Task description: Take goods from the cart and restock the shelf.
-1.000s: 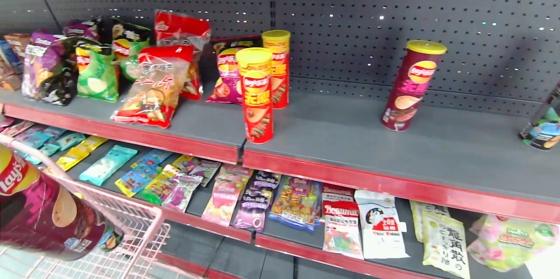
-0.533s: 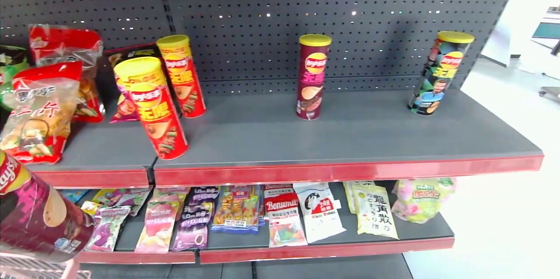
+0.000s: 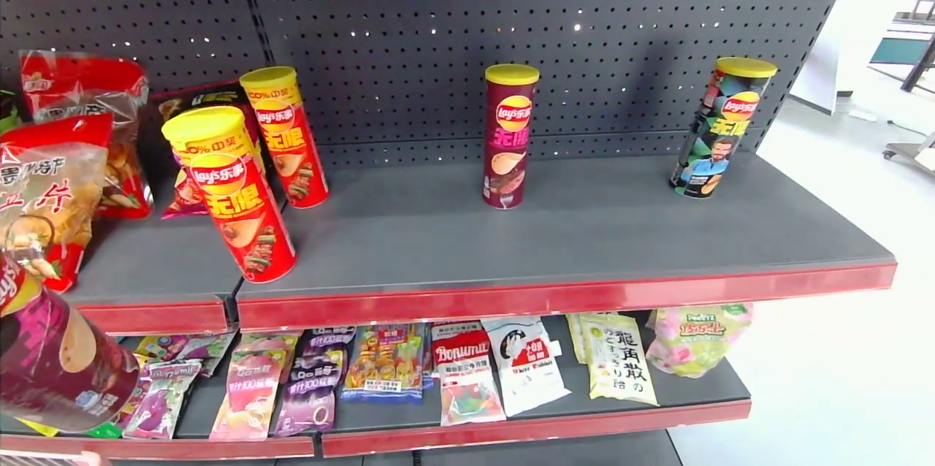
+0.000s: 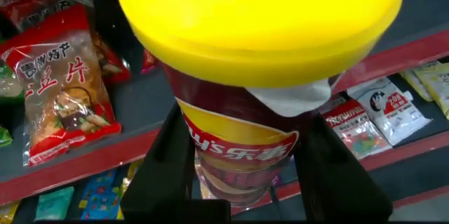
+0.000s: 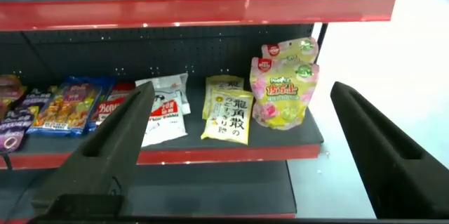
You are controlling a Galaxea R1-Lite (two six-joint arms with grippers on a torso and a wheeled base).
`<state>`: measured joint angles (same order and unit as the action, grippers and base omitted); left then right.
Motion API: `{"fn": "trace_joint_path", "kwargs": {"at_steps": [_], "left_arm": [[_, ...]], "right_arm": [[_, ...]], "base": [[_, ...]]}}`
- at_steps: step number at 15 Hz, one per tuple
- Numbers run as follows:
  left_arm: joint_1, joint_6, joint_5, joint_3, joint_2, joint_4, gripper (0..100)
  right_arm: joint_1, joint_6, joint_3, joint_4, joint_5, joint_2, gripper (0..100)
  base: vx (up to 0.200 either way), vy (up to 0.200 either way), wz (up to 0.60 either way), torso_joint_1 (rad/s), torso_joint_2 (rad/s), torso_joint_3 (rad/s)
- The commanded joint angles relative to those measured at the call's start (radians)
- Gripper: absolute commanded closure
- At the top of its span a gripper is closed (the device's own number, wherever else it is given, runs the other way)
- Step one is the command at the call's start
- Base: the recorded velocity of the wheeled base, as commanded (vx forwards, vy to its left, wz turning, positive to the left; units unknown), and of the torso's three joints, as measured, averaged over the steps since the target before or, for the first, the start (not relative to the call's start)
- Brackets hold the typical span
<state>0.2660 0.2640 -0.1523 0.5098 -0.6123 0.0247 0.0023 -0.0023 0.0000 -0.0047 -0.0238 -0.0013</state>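
Chip can (image 3: 55, 360), dark purple with a yellow lid (image 4: 259, 20), is held in the left gripper (image 4: 245, 182). The two black fingers (image 4: 165, 171) press on its sides, one on each side, just under the lid. In the head view the can is low on the robot's left. It is tipped over a bit. It is out in front of the left end of the shelves and is not on any shelf.

The right gripper (image 5: 242, 94) has its fingers spread wide, with nothing between them. It is down low, facing the shelf below the top one, where a white bag (image 5: 165, 115), a yellow bag (image 5: 228, 115) and a pink and green bag (image 5: 284, 83) lie.

The top shelf (image 3: 570, 294) is grey with a red front edge. Two red cans (image 3: 234, 196) stand near each other on its left part. Another purple can (image 3: 508, 137) stands near the middle, close to the back wall. A dark can with a picture on it (image 3: 719, 130) stands far over by the right end. Big bags of chips (image 3: 44, 196) lean at the left end.
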Motion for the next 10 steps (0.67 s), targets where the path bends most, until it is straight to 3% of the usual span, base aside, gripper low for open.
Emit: {"fn": "trace_joint_path", "kwargs": {"at_steps": [1, 2, 7, 8, 10], "left_arm": [[-0.001, 0.000, 0.000, -0.001, 0.000, 0.000, 100], [-0.001, 0.003, -0.001, -0.004, 0.006, 0.000, 100], [0.002, 0.017, 0.039, -0.043, 0.137, -0.017, 100], [0.012, 0.001, 0.080, -0.024, 0.187, -0.089, 100], [0.050, -0.095, 0.151, 0.044, 0.217, -0.227, 100]], "right_arm": [[0.001, -0.002, 0.000, 0.000, -0.002, 0.001, 0], [0.001, -0.002, 0.000, 0.000, -0.002, 0.001, 0], [0.007, -0.021, -0.041, -0.011, -0.065, 0.023, 0], [0.010, 0.004, -0.268, -0.017, -0.093, 0.287, 0], [0.068, 0.065, -0.520, -0.029, -0.148, 0.567, 0]], "base": [[0.200, 0.000, 0.00, 0.002, 0.00, 0.002], [0.200, 0.000, 0.00, 0.012, 0.01, 0.002], [0.000, 0.000, 0.00, 0.000, 0.00, 0.000], [0.000, 0.000, 0.00, 0.000, 0.00, 0.000], [0.000, 0.000, 0.00, 0.000, 0.00, 0.000]]}}
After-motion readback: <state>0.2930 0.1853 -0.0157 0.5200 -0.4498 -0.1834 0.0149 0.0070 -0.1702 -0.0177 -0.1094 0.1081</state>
